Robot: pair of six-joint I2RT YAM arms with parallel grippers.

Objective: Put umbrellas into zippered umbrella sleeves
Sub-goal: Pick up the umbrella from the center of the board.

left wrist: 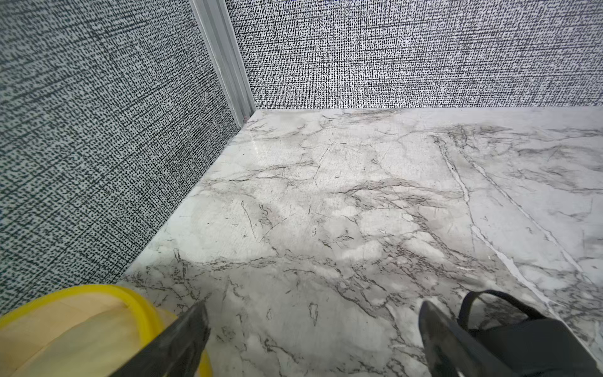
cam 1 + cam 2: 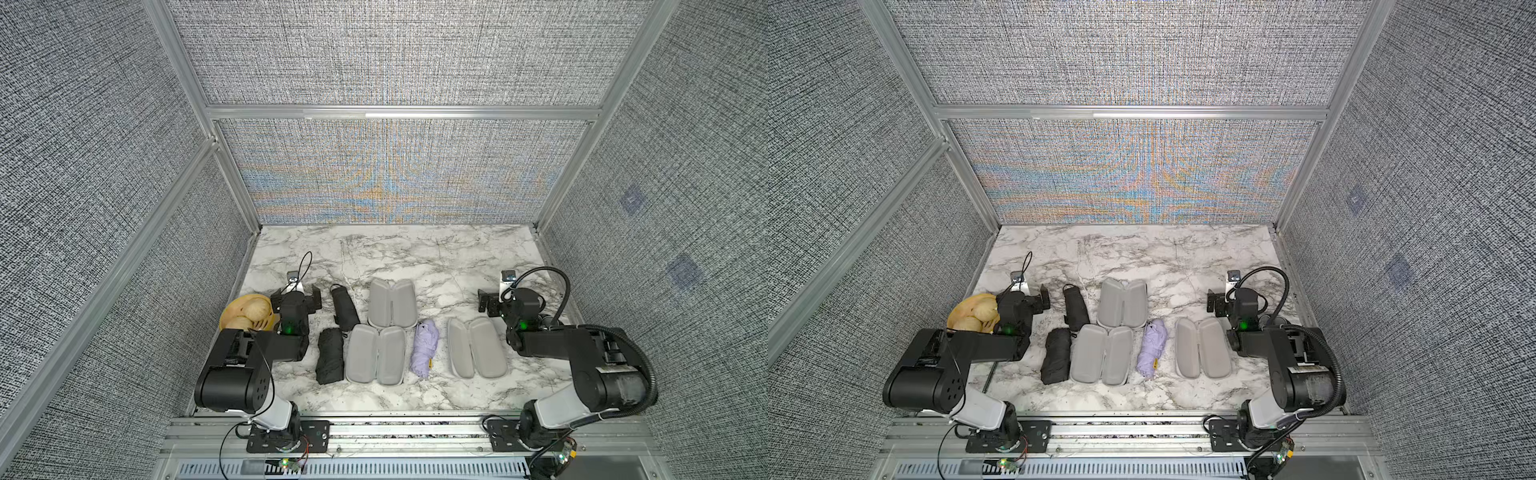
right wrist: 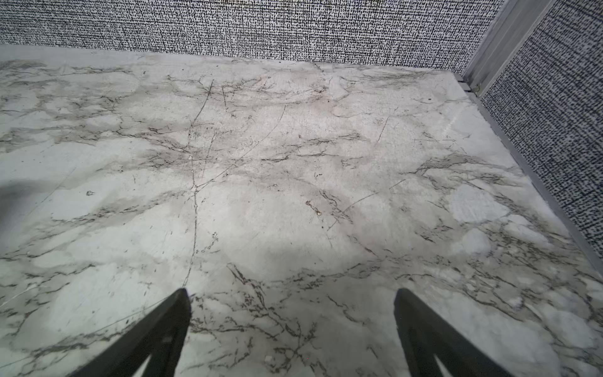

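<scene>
Since no umbrella is packed yet, you'll see in both top views three cases hinged wide open on the tabletop (image 2: 457, 257), grey lining up, each ready to take one. They are the rear case (image 2: 391, 302), the front case (image 2: 376, 354) just before it, and the right case (image 2: 476, 353) set apart. All three are empty. The rear black umbrella (image 2: 344, 309) and front black umbrella (image 2: 330, 355) lie just beside those first two cases, on their left. The lavender umbrella (image 2: 424, 348) lies between the front case and the right case. A yellow basket (image 2: 268, 323) holding buns (image 2: 249, 309) sits at the left edge and is no part of your job. Your left gripper (image 2: 297, 298) and right gripper (image 2: 498, 303) hang out at the sides, which I judge keeps the middle free.

From the left wrist, the gripper's jaws stand wide apart and hold nothing. One is over the basket's rim, the other just beside the rear black umbrella's strap.

From the right wrist, the jaws are equally wide and empty, with only bare tabletop ahead.
</scene>
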